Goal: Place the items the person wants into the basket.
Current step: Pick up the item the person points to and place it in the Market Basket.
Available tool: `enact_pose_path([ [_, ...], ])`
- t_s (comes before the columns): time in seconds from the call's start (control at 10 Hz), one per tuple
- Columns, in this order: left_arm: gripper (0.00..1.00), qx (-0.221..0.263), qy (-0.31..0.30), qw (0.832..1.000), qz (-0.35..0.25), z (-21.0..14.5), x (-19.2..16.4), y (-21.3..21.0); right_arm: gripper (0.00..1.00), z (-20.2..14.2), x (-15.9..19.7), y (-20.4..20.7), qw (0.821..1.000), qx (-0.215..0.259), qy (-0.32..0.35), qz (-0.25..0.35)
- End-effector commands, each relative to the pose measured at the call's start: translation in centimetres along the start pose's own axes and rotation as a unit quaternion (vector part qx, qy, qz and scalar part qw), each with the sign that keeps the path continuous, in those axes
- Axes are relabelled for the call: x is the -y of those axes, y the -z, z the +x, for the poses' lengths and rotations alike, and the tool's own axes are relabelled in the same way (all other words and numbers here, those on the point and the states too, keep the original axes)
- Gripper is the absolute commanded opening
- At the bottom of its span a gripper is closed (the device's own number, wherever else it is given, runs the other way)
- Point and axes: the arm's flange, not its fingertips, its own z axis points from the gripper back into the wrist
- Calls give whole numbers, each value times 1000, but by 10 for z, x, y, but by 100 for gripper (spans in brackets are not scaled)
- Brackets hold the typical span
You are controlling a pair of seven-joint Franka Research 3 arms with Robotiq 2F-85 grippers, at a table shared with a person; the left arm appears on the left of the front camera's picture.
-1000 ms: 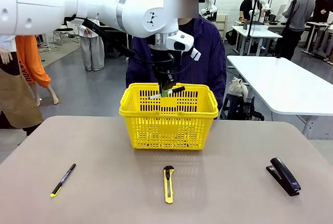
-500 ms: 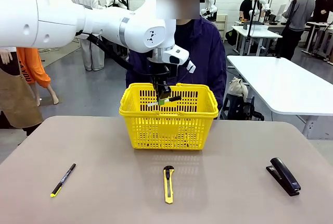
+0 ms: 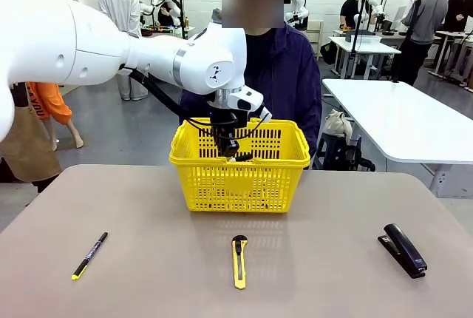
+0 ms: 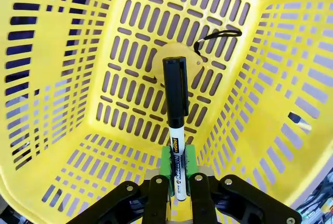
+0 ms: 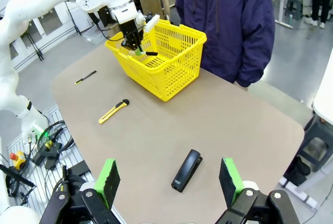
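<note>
My left gripper point(image 3: 230, 149) reaches down inside the yellow basket point(image 3: 238, 185) and is shut on the white marker with the black cap point(image 4: 176, 110). In the left wrist view the marker is held about level above the basket floor point(image 4: 130, 104), its cap just over the round yellow tape measure point(image 4: 195, 62) lying there. The yellow-and-black utility knife point(image 3: 239, 260) lies on the table in front of the basket. The person point(image 3: 284, 74) in the navy jacket stands behind the basket. My right gripper point(image 5: 169, 182) hangs open high above the table, holding nothing.
A black pen with a yellow tip point(image 3: 89, 255) lies at the front left of the table. A black stapler point(image 3: 403, 250) lies at the front right. The left arm stretches across from the left above the table. Other tables and people stand farther back.
The left gripper has come down from above the basket rim into the basket, carrying the marker with it. The knife, pen and stapler have stayed put.
</note>
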Motion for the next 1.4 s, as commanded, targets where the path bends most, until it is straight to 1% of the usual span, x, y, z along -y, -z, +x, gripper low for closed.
enact_pose_path([
  [0.0, 12, -2, 13, 1000, -19, 4, -8, 2, 100, 0, 2, 1, 1000, 12, -5, 4],
  [0.3, 12, 0, 15, 1000, -26, 6, -8, 4, 100, 0, 2, 1, 1000, 12, -5, 4],
  [0.4, 17, 4, 18, 999, -28, 5, -8, 2, 100, 0, 2, 1, 1000, 12, -5, 4],
  [0.5, 41, 7, 18, 999, -28, 5, -9, 1, 100, 0, 2, 1, 1000, 12, -5, 4],
  [0.6, 48, 7, 15, 999, -28, 4, -9, 0, 100, 0, 2, 1, 1000, 12, -5, 4],
  [0.7, 72, 9, 13, 999, -29, 5, -9, -1, 100, 0, 2, 1, 1000, 12, -5, 4],
  [0.8, 79, 11, 13, 999, -27, 4, -10, -2, 100, 0, 2, 1, 1000, 12, -5, 4],
  [0.9, 100, 12, 12, 1000, -26, 3, -11, -2, 100, 0, 2, 1, 1000, 12, -5, 4],
  [1.1, 100, 15, 10, 1000, -25, 3, -11, -4, 100, 0, 2, 1, 1000, 12, -5, 4],
  [1.2, 83, 16, 7, 1000, -22, 3, -12, -4, 100, 0, 2, 1, 1000, 12, -5, 4],
  [1.3, 94, 16, 5, 1000, -21, 3, -12, -4, 100, 0, 2, 1, 1000, 12, -5, 4],
])
